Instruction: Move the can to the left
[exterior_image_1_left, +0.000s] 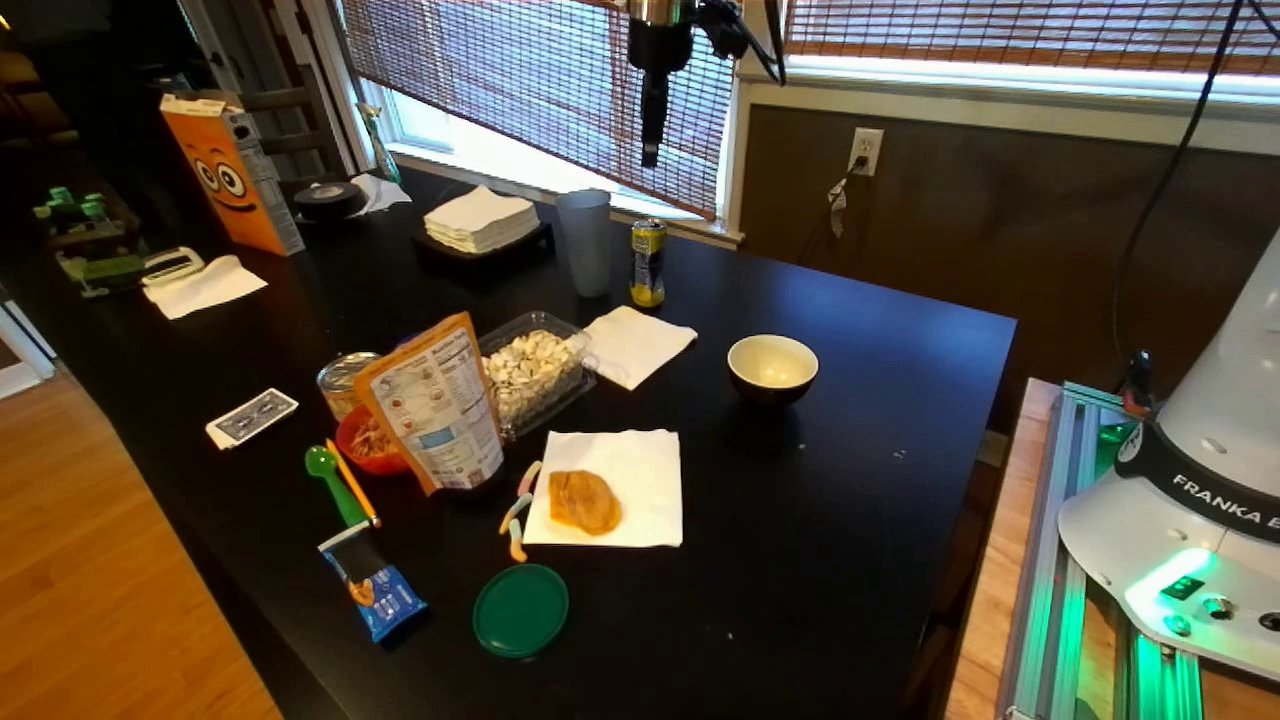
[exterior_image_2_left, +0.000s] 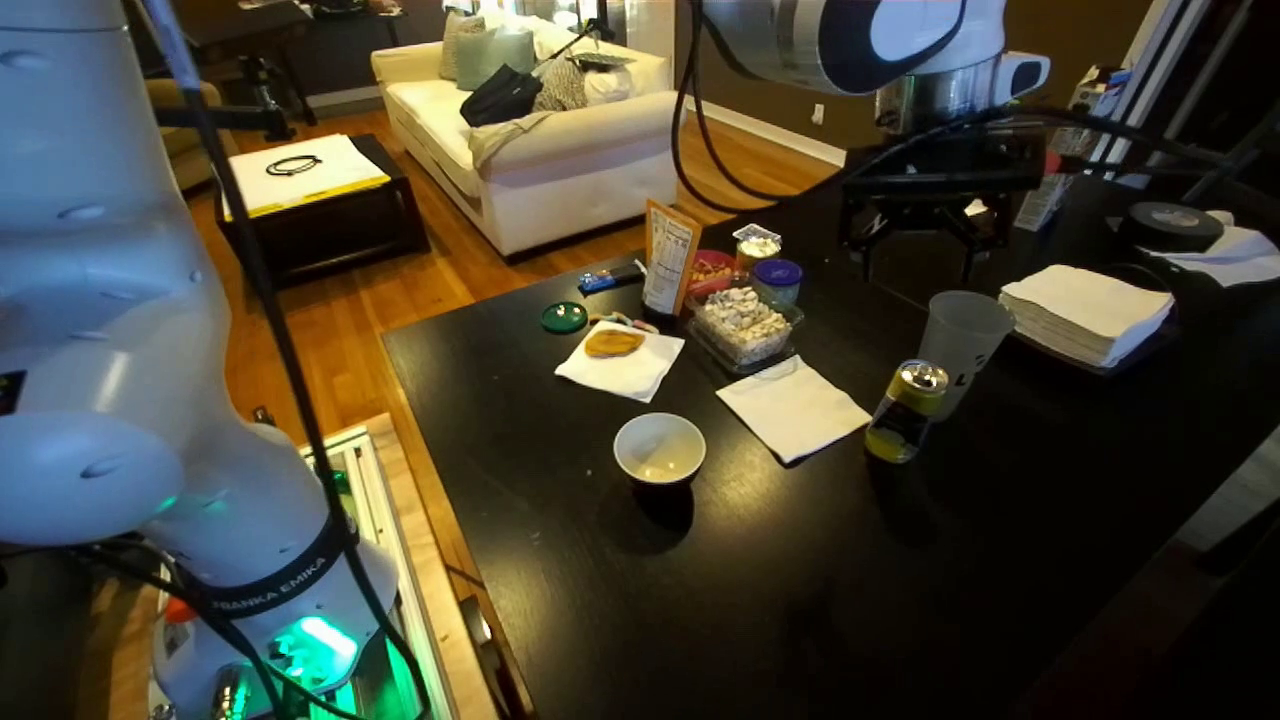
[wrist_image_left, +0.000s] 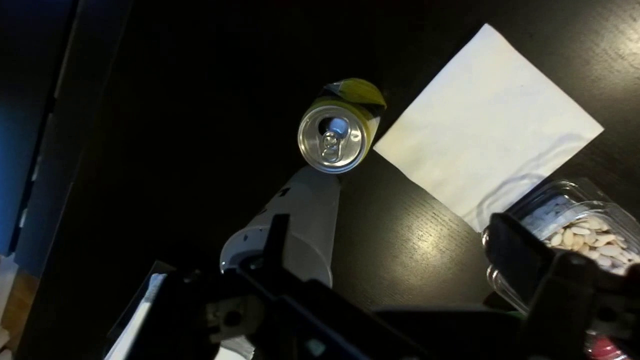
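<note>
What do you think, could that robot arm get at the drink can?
Probably yes: the gripper hangs open, and in the wrist view nothing covers the can. The cup stands close beside it, though, so space may be tight there.

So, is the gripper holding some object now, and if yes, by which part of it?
Nothing is held: the gripper is open; the drink can stands on the black table.
</note>
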